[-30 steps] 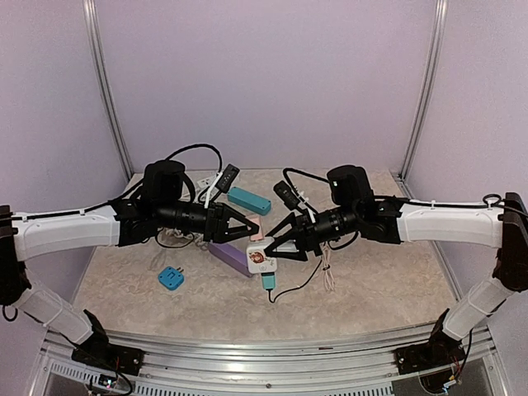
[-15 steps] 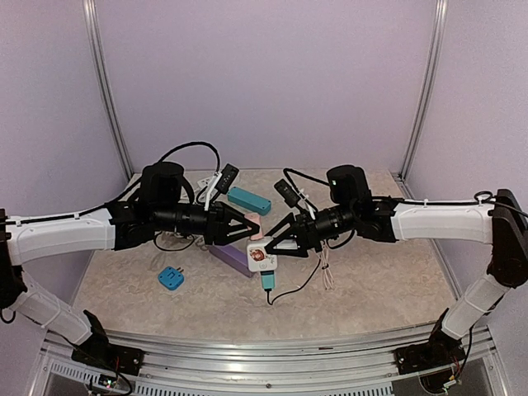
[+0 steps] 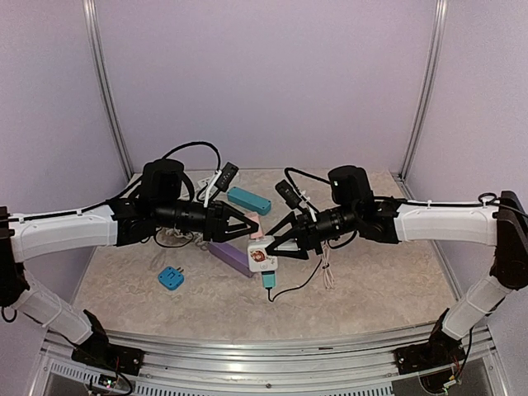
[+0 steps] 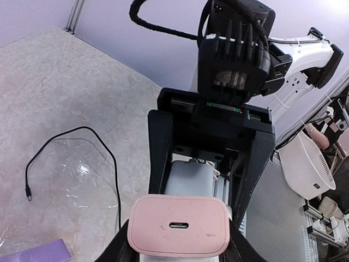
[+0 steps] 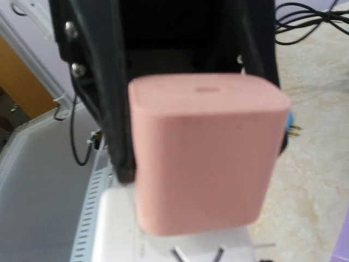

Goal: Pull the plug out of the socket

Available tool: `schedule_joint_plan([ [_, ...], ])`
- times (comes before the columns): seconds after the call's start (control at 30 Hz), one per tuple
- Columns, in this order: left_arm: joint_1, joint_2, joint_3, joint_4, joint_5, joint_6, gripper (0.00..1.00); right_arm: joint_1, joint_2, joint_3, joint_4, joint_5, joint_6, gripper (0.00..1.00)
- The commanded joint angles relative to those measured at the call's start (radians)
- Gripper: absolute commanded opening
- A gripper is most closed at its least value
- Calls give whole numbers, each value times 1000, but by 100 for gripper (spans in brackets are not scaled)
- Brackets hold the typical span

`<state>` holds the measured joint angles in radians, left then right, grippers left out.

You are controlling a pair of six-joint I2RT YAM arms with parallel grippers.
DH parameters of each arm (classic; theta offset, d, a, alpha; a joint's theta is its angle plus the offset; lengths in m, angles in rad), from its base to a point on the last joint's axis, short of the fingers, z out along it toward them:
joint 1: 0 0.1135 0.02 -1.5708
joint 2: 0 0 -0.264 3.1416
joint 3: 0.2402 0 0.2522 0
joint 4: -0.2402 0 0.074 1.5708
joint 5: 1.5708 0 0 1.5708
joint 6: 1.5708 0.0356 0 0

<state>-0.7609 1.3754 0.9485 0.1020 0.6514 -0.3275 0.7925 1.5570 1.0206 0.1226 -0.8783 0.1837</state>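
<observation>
While the left tool (image 3: 250, 230) clamps the pink plug (image 4: 177, 225) and the right tool (image 3: 273, 247) the white socket (image 3: 261, 258), pull straight apart.

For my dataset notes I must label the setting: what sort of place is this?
Probably a robot lab test cell: plain lilac walls between aluminium posts, a marbled table, and the left gripper gripping a pink plug, the right gripper its white socket.
</observation>
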Motion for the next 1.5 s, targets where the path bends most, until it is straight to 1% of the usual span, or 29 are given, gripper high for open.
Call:
schedule_joint_plan([
  [0.0, 62, 19, 38, -130, 15, -51, 9, -13, -51, -25, -116, 127, -56, 0],
  [0.13, 72, 38, 51, -150, 23, -63, 9, 11, -56, -10, -162, 134, -97, 0],
  [0.33, 72, 44, 45, -144, 22, -60, 9, 11, -80, -18, -134, 139, -79, 0],
  [0.47, 72, 27, 20, -120, 15, -42, 9, 4, -78, -15, -126, 149, -32, 0],
  [0.7, 59, -58, -43, -72, -50, 17, 9, -69, -81, -54, 9, 82, 119, 0],
  [0.87, 28, -98, -47, -73, -87, 50, 9, -96, -47, -53, 9, 64, 158, 0],
  [1.0, 23, -95, -41, -76, -93, 48, 9, -96, -29, -54, 5, 47, 140, 0],
  [1.13, 32, -84, -26, -93, -106, 31, 9, -91, -44, -54, -24, 30, 80, 0],
  [1.3, 56, -54, -1, -99, -75, -3, 9, -63, -60, -25, -138, 41, -26, 0],
  [1.47, 87, -29, 13, -99, -23, -41, 8, -32, -61, 2, -228, 60, -92, 0],
])
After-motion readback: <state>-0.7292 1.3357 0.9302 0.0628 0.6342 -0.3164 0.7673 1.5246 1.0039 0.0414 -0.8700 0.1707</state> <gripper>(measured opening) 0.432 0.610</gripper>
